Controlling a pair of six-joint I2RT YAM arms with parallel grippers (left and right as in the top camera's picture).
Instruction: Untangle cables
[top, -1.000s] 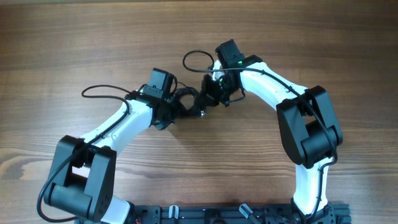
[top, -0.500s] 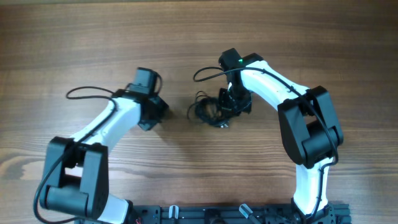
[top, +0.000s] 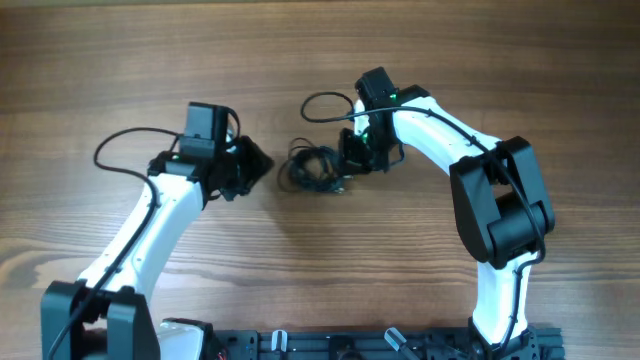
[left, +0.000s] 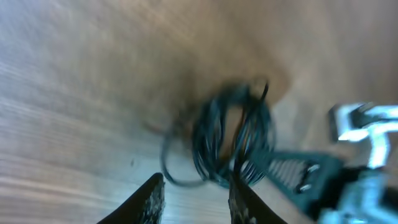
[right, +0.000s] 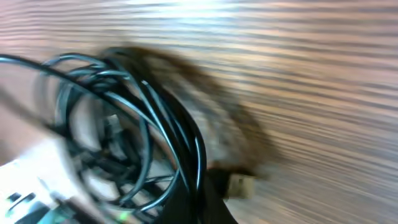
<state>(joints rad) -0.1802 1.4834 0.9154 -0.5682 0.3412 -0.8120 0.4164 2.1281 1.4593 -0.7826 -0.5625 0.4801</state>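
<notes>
Left fingers (left: 148, 200) have drawn back from the cables (top: 312, 168).

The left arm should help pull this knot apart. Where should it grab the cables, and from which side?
Probably the thin outer loop at the left edge of the cables, coming in from the left: that loop stands clear of the bunch, the open left gripper faces it, and the right gripper sits at the opposite edge.

A brown wooden table (top: 320, 60) is filling the whole overhead view. Its grain is running from left to right.
</notes>
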